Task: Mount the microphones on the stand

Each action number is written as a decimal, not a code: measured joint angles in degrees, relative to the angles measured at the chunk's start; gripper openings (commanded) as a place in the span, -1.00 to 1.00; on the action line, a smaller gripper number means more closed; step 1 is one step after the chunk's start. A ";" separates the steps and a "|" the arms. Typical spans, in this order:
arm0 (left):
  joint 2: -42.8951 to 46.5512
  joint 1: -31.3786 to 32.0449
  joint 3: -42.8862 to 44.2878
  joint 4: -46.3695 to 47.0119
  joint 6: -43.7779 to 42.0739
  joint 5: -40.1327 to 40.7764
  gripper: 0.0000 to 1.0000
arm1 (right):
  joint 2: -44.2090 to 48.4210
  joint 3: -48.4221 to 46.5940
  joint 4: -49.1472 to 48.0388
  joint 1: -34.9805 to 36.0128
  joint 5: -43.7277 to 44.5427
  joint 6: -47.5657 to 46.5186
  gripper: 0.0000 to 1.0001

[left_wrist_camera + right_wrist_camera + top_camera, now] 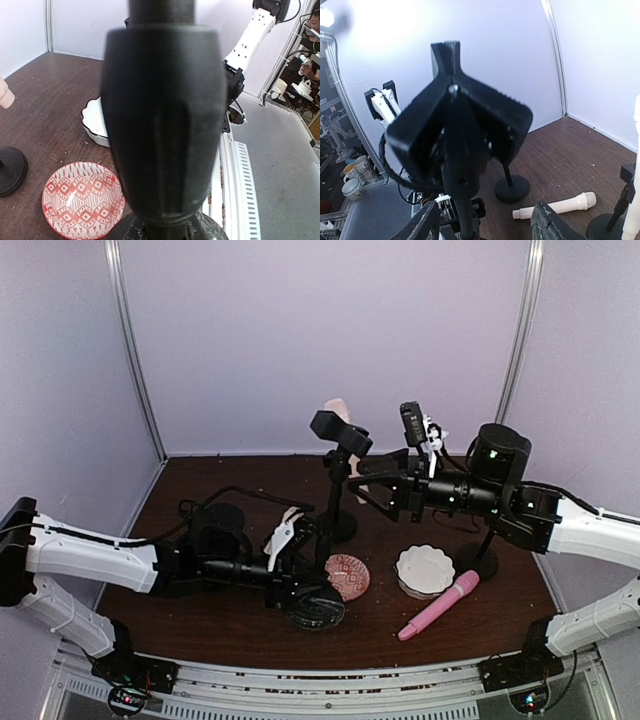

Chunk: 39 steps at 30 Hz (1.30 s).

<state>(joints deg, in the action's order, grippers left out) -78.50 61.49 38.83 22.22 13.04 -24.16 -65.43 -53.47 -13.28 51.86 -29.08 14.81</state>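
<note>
Pink microphone (438, 605) lies flat on table (250, 640), well apart from your right gripper (358, 485). Peach microphone (338, 410) sits just past that gripper, behind black clip (340, 432). Your left gripper (305, 590) is closed on low black stand (315, 612).

Left wrist: black stand (165, 125) fills view, fingers hidden, red dish (82, 200) beside it.

Right wrist: your fingers (420, 225) wide apart, holding nothing. Black clip (460, 125) just above. Cream microphone (555, 206) lies beyond.

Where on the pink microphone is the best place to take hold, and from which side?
Probably mid-shaft on the pink microphone, coming from above and pinching across its slim body. It lies flat and diagonal, and the white dish crowds its rounded head.
</note>
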 measured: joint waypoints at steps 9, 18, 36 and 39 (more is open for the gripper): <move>-1.40 0.00 0.98 0.09 1.66 -0.11 -1.00 | -4.57 -1.66 -5.53 -0.02 0.70 4.59 0.11; -1.88 0.00 1.09 0.24 2.27 -0.17 -1.00 | -4.79 -1.66 -9.75 0.00 0.00 6.75 -0.56; -1.31 0.17 0.28 0.39 4.70 5.38 -1.00 | -7.56 5.73 -19.32 0.20 0.87 10.73 -0.64; -1.01 0.17 0.26 0.68 5.49 6.36 -1.00 | -9.38 6.14 -19.96 0.57 0.50 11.21 -0.64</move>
<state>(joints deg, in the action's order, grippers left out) -79.50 61.67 39.09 22.90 18.52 -17.80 -74.81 -47.33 -33.23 52.42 -28.58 26.02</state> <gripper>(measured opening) 0.167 0.197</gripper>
